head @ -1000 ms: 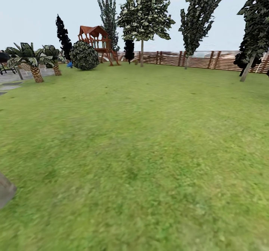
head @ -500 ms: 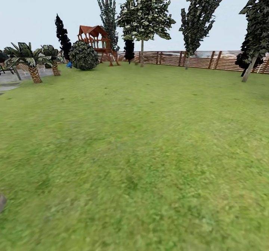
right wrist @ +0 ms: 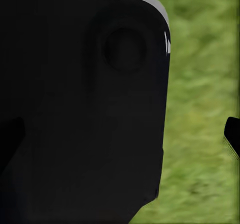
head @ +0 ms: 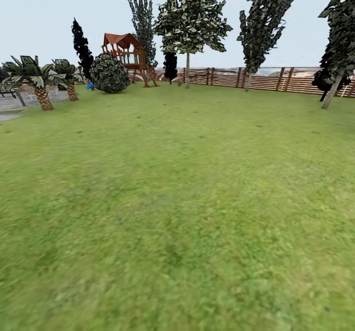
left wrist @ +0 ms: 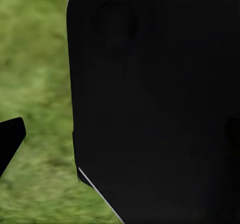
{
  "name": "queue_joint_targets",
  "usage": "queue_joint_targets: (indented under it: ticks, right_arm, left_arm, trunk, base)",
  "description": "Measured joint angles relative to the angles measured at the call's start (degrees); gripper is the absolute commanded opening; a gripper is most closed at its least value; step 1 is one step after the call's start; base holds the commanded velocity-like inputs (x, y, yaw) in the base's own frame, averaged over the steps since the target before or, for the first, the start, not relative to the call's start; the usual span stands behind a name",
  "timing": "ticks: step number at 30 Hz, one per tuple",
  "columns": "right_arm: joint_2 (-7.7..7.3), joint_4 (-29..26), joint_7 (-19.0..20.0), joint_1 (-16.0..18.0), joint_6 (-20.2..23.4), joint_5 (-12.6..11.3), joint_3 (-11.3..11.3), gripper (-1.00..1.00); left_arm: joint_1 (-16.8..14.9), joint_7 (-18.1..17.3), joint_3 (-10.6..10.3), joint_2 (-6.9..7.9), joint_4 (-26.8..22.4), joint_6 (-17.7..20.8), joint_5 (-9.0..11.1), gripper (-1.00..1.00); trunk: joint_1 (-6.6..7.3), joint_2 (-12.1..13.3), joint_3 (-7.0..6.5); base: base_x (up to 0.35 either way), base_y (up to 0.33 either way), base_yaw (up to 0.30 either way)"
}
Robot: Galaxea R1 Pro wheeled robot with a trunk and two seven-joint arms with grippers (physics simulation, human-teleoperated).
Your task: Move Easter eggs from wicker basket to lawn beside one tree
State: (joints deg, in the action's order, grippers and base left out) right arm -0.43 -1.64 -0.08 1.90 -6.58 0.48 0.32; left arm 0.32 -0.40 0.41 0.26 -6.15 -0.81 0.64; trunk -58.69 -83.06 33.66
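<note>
Green lawn (head: pixel 187 198) fills most of the head view, stretching away to a brown slatted fence (head: pixel 266 78) at the far edge of the garden. Along that edge stand a wooden playset (head: pixel 125 55) with a round bush (head: pixel 109 73) in front of it, two short palms (head: pixel 39 82) at the far left, and a light-crowned tree (head: pixel 190 18) among darker, thinner ones. Compared with a second ago, the grey shape at the lower left corner has gone from view, and the palms sit slightly further left, so the camera has shifted. Both wrist views show blurred grass behind a large black body, with a dark finger tip (left wrist: pixel 10 141) at one edge and another (right wrist: pixel 232 134) likewise; whether either gripper is clenched or released cannot be told.
</note>
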Motion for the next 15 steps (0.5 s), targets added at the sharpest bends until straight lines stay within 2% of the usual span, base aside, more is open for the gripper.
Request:
queue_joint_targets:
  ticks: [15]
  right_arm:
    - [0.00, 0.0, 0.0, 0.0, 0.0, 0.0, 0.0, 1.00]
  left_arm:
    - [0.0, 0.0, 0.0, 0.00, 0.0, 0.0, 0.0, 1.00]
  trunk:
    - [0.00, 0.0, 0.00]
  base:
    - [0.327, 0.000, 0.000]
